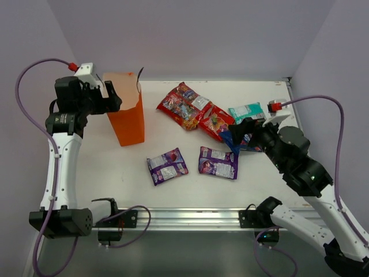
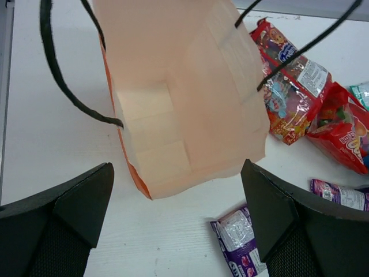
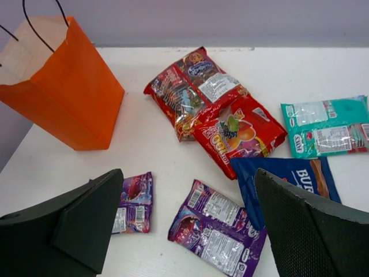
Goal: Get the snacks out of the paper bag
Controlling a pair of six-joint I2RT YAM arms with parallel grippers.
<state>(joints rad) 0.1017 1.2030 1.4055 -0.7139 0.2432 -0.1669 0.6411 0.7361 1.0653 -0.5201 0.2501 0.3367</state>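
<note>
Left wrist view looks down into the orange paper bag (image 2: 190,115), upright near the table's (image 1: 115,173) far-left corner, its pale inside apparently empty. The left gripper (image 2: 176,173) hovers over its mouth, jaws spread wide, gripping nothing. Red packets (image 1: 184,107), a teal packet (image 1: 248,111), a dark blue packet (image 3: 288,179) and two purple packets (image 1: 167,165) lie from the middle toward the right edge. The right gripper (image 3: 189,173), also wide open and empty, hangs above them. A finger snagging a cord handle (image 2: 55,75) could topple the light bag.

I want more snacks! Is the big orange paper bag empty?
Empty: the left wrist view looks into the orange paper bag and shows only its pale bare inside.
</note>
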